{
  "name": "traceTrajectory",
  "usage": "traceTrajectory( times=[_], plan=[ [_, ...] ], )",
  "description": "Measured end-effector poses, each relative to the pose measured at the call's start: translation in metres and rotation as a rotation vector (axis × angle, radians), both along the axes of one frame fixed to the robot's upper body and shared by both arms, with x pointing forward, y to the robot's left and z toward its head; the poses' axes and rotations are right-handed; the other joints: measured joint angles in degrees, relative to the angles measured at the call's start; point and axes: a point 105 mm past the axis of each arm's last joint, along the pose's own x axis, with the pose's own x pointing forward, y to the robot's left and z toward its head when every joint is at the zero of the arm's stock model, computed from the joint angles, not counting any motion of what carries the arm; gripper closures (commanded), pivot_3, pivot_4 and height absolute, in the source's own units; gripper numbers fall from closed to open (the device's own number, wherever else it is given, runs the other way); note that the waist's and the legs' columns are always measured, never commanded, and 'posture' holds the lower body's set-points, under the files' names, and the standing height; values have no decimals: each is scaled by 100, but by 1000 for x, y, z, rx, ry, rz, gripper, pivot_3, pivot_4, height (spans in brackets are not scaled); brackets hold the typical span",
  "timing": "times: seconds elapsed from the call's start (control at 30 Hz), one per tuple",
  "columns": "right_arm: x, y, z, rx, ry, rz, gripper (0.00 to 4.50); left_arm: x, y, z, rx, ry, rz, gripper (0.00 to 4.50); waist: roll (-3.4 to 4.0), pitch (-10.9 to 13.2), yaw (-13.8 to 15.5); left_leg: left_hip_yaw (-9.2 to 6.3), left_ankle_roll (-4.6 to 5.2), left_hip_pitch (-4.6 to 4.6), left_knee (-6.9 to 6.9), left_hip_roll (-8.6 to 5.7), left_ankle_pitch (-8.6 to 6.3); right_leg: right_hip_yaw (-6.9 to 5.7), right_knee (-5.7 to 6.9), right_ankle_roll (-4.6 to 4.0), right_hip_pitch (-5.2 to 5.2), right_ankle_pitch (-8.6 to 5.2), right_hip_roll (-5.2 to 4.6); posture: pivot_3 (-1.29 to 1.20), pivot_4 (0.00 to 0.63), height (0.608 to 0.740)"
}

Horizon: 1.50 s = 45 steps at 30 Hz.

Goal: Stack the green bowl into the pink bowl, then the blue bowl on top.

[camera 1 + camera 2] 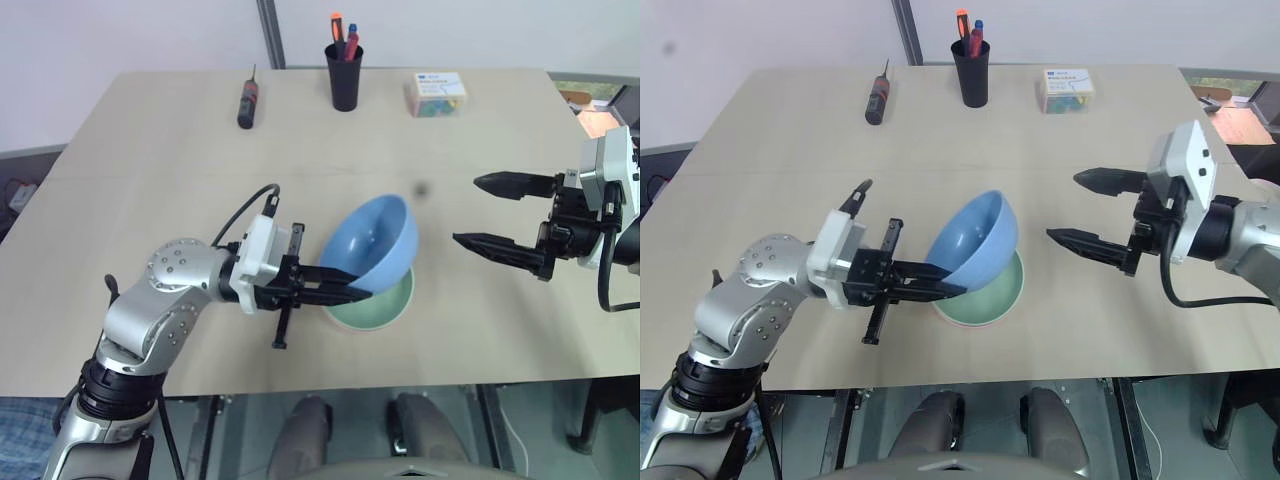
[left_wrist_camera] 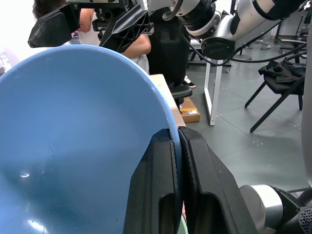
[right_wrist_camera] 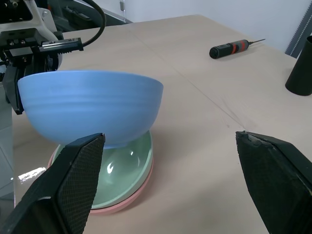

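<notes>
The blue bowl (image 1: pixel 370 240) hangs tilted above the table, its lower edge just over the green bowl (image 1: pixel 385 305). My left gripper (image 1: pixel 360 292) reaches in from the left and is shut on the blue bowl's near rim; the left wrist view shows both fingers (image 2: pixel 161 185) pinching that rim. The green bowl sits nested inside the pink bowl (image 3: pixel 127 199), of which a thin salmon rim shows beneath it. My right gripper (image 1: pixel 468 210) hovers to the right of the bowls, open and holding nothing, pointing toward them.
At the far side of the table (image 1: pixel 150 200) lie a screwdriver (image 1: pixel 246 100), a black cup of pens (image 1: pixel 344 72) and a small clear box (image 1: pixel 435 93). The stack sits close to the table's near edge.
</notes>
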Motion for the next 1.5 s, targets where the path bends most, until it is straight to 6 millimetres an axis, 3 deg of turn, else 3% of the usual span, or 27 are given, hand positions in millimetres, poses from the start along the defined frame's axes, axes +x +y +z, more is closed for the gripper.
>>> traceTrajectory(
  times=[0.1,0.2,0.4,0.67,1.0,1.17,1.27,1.5],
  plan=[
    [0,0,0,0,1,0,0,0,1,-2,8,17,2,3257,0,0,-1,0,0,0,0,0,0,0,0,0,0,0,0,0,150,740],
    [0,0,-1,1,2,0,0,0,2,-6,17,46,11,1926,0,0,-1,0,0,0,0,1,0,0,0,0,0,0,0,0,150,740],
    [0,-1,-3,-4,5,0,0,-2,10,-17,25,120,53,1926,1,0,5,0,1,1,-1,3,-1,1,0,0,0,0,1,0,150,740],
    [1,-4,-5,-3,10,4,0,22,25,-8,-41,65,272,1926,1,0,8,1,2,1,-1,3,-1,2,-1,0,1,0,0,0,150,740],
    [7,-30,-33,-7,109,-28,0,36,71,-9,-137,86,577,1926,1,0,15,1,2,3,0,10,-1,1,-1,0,2,0,-2,0,150,740],
    [-1,-40,-46,-3,136,17,0,32,99,-16,-167,99,690,1926,1,0,18,4,3,7,-1,10,-2,4,-3,0,5,0,-2,0,150,740],
    [-8,-50,-56,16,157,45,0,25,113,-31,-143,140,741,1926,0,1,22,3,3,8,-3,10,-2,2,-5,0,7,0,-3,0,150,740],
    [-9,-65,-66,15,149,51,0,20,120,-36,-140,129,772,1926,1,0,68,4,3,20,-1,10,-2,4,1,0,18,0,-2,0,150,740]
  ],
)
